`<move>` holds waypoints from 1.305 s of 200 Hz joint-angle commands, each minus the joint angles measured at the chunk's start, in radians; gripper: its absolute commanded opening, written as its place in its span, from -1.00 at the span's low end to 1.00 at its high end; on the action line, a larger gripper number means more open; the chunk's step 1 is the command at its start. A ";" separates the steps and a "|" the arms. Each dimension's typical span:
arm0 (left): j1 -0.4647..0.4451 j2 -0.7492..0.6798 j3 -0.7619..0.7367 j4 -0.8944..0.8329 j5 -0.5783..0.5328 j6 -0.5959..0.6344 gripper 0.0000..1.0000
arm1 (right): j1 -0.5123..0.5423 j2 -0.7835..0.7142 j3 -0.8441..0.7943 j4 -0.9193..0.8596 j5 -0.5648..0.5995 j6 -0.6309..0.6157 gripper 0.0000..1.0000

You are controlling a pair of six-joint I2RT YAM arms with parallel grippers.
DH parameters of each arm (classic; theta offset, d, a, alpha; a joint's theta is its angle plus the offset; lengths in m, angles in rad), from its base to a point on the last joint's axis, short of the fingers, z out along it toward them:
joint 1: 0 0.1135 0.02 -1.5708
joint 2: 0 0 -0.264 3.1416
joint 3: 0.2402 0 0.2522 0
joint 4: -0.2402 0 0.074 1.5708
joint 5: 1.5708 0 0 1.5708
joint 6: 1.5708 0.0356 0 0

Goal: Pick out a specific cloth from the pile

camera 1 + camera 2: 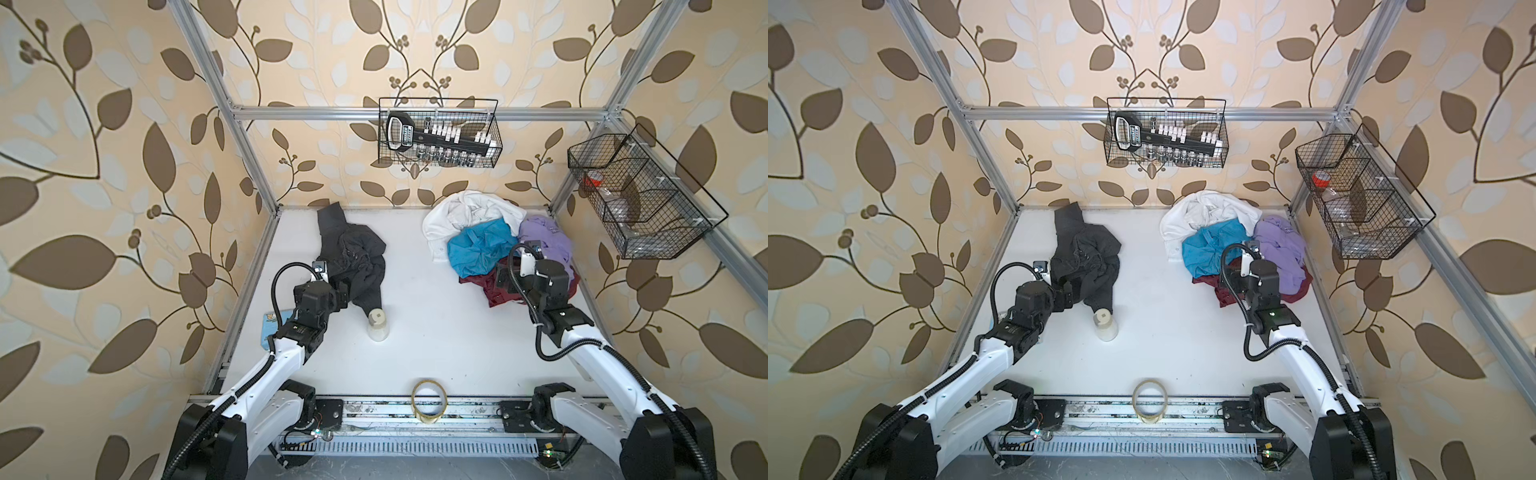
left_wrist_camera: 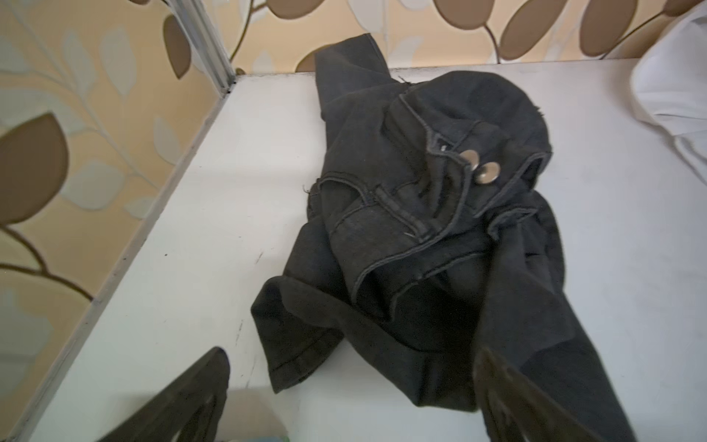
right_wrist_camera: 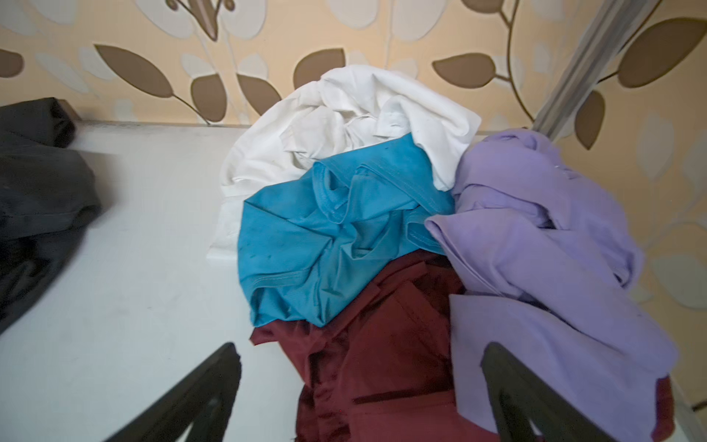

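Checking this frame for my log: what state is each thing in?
black denim trousers: crumpled, lying apart from the pile
pile: heaped, back right corner
left gripper: open, at the trousers
right gripper: open, over the pile
white bottle: upright

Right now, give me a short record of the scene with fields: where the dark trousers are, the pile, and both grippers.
cloth: dark trousers, crumpled, lying apart from the pile
pile contents: white, teal, lilac, maroon garments
left gripper: open, at the trousers' near end
right gripper: open, above the pile's near edge
nearby: white bottle beside a trouser leg
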 commanded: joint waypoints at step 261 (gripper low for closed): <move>0.205 0.551 0.003 0.617 0.210 0.024 0.98 | -0.138 0.485 -0.315 1.008 -0.123 0.004 0.99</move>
